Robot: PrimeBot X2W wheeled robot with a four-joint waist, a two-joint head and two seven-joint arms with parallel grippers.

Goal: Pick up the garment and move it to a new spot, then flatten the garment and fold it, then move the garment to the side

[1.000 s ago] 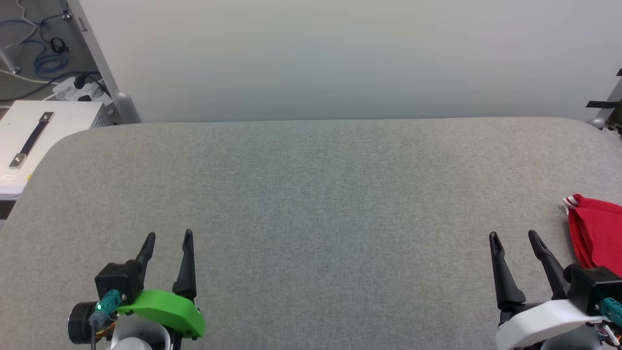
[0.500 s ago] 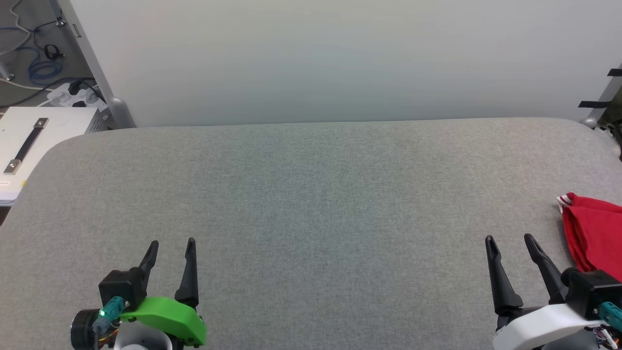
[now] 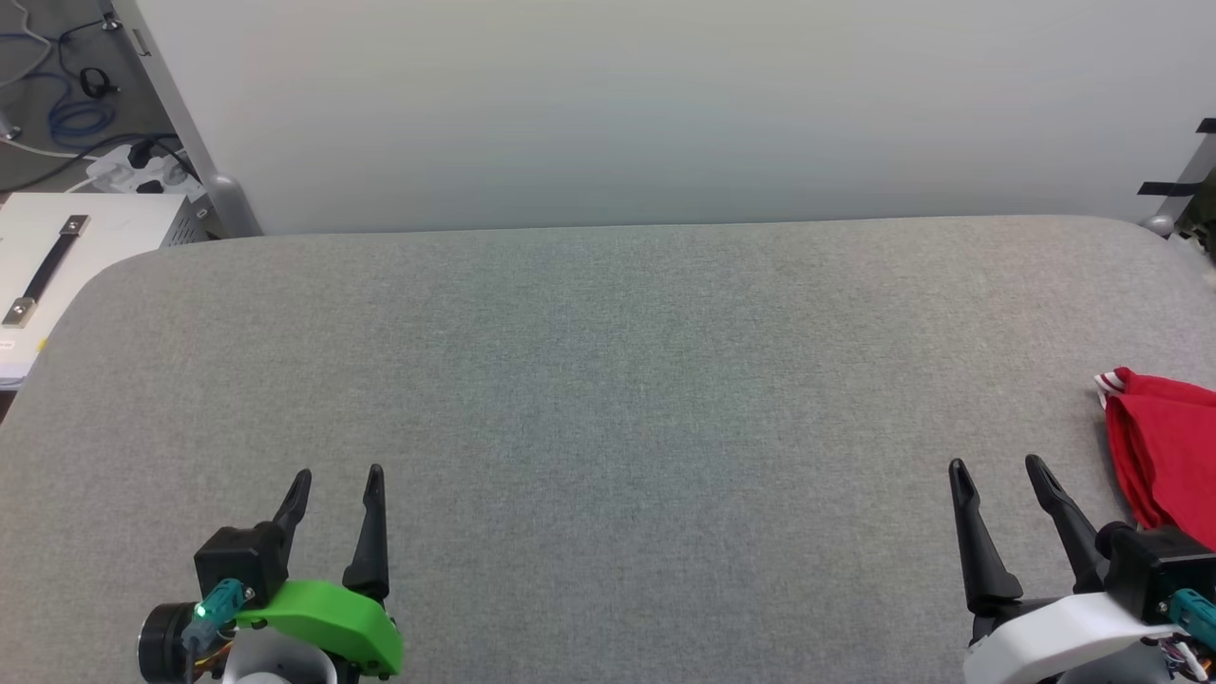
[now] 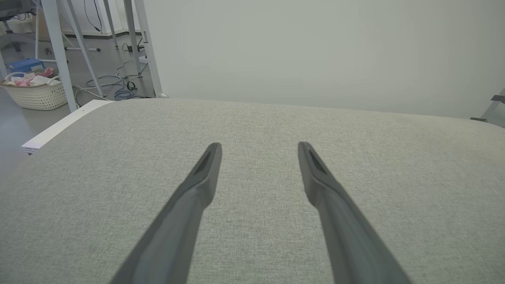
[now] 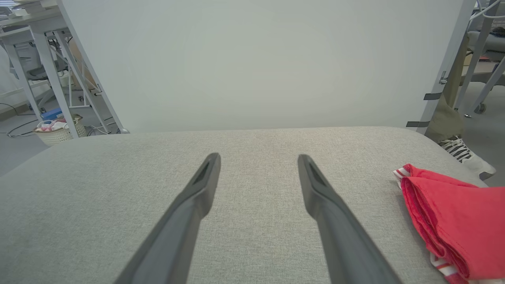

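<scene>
The garment [image 3: 1164, 446] is a red cloth bundle with white-and-red striped trim, lying folded at the far right edge of the grey padded table [image 3: 608, 380]. In the right wrist view the garment [image 5: 449, 221] lies to the right of my fingers, apart from them. My right gripper [image 3: 996, 465] is open at the lower right, just left of the garment, holding nothing. My left gripper [image 3: 339, 472] stands open at the lower left over bare fabric. Both wrist views show spread fingers, left gripper [image 4: 258, 146] and right gripper [image 5: 258, 157], with only table between them.
A pale wall panel [image 3: 646, 104] rises behind the table's far edge. A white box with a black handle [image 3: 57, 266] sits off the table's left end, with cables on the floor beyond. A wicker basket [image 4: 33, 92] and metal frame legs stand at the far left. A striped shoe [image 5: 465, 152] shows past the right end.
The whole head view has shifted a little, so the camera moved. Both grippers stay open and hold their places; the garment lies as before.
</scene>
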